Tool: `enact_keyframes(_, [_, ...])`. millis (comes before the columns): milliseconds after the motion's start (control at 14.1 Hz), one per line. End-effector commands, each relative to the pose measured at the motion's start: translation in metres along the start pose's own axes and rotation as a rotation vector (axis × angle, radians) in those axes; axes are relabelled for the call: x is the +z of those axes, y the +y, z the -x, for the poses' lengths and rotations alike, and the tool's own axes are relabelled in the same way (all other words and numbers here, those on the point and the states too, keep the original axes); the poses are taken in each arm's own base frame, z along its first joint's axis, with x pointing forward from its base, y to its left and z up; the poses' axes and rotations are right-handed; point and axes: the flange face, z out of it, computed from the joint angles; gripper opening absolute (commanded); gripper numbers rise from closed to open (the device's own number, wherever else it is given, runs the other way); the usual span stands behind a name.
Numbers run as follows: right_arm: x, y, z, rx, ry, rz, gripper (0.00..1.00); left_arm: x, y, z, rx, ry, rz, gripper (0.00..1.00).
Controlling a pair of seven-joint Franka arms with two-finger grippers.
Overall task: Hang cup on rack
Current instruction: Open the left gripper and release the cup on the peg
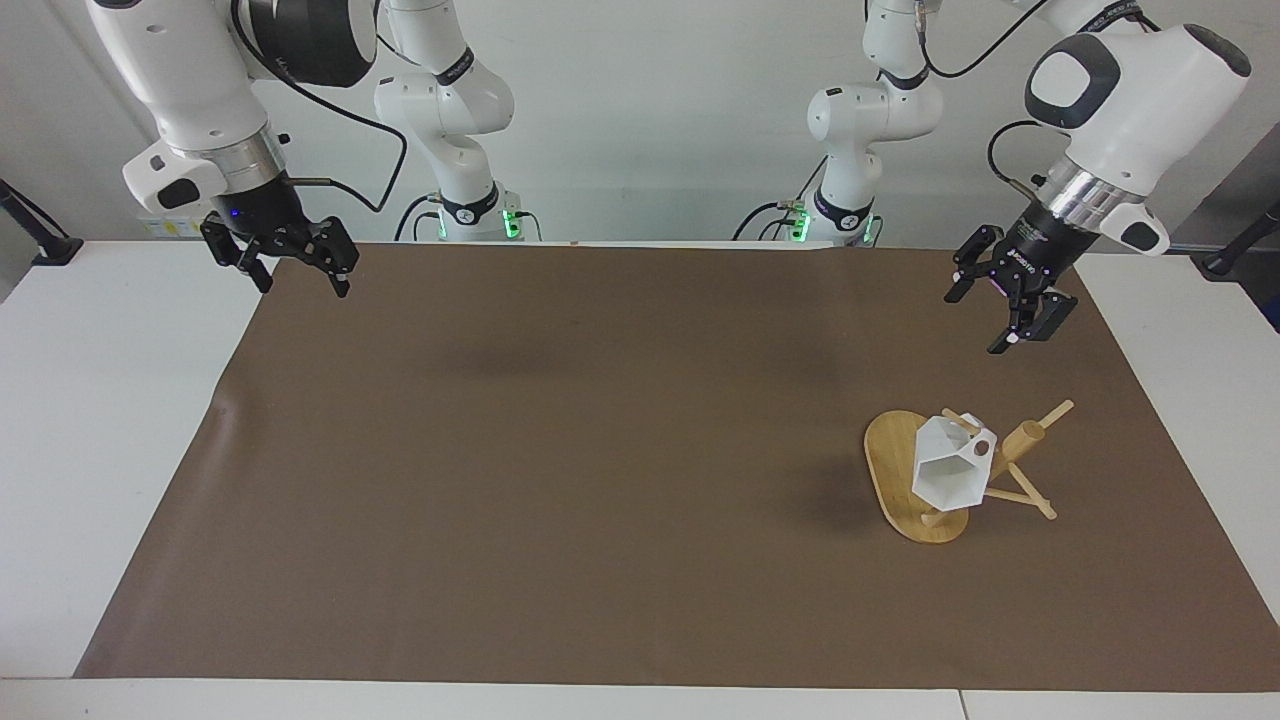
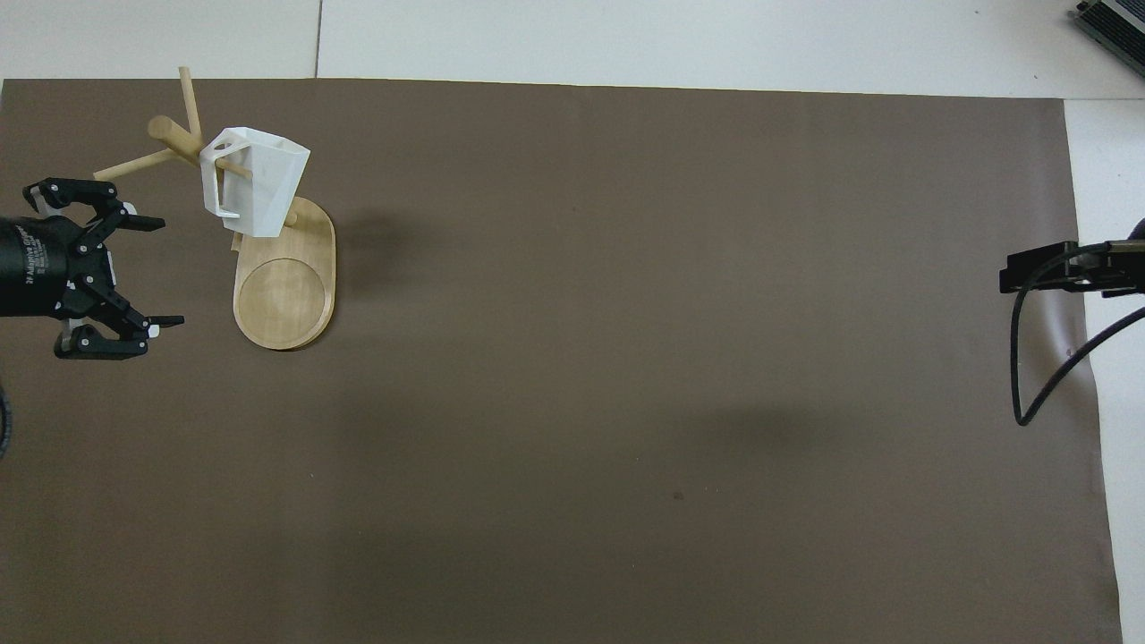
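Your cup (image 1: 950,470) hangs on the rack (image 1: 905,480), well clear of the left gripper (image 1: 1003,318), which is wide open, empty. Right gripper (image 1: 297,277) looks open too, probably empty.

1. The table (image 1: 90,420) is white; a seam (image 2: 318,40) crosses its top along the edge farthest from the robots.
2. A brown mat (image 1: 560,470) lies flat on it, covering most of the top; white margins show at both ends and along the edge farthest from the robots.
3. The rack (image 1: 900,480) stands on the mat toward the left arm's end, its oval base flat on the mat; a shadow falls beside the base toward the middle.
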Motion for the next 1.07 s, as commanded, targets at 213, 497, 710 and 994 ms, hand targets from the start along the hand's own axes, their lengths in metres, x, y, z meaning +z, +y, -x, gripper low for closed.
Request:
enact_keyframes(213, [-0.008, 0.016, 0.004, 0.045, -0.001, -0.001, 1.00, -0.014, 0.009, -0.009, 0.449, 0.116, -0.037, 1.00])
enact_keyframes(497, [-0.008, 0.016, 0.004, 0.042, 0.001, -0.001, 1.00, -0.034, 0.018, -0.006, 0.722, 0.138, -0.084, 1.00])
enact_keyframes(710, [-0.007, 0.017, 0.004, 0.037, -0.001, 0.000, 1.00, -0.036, 0.017, -0.003, 0.933, 0.186, -0.137, 1.00])
enact_keyframes(994, [-0.006, 0.019, 0.007, 0.039, -0.004, -0.001, 1.00, -0.055, 0.015, -0.002, 1.242, 0.211, -0.190, 1.00])
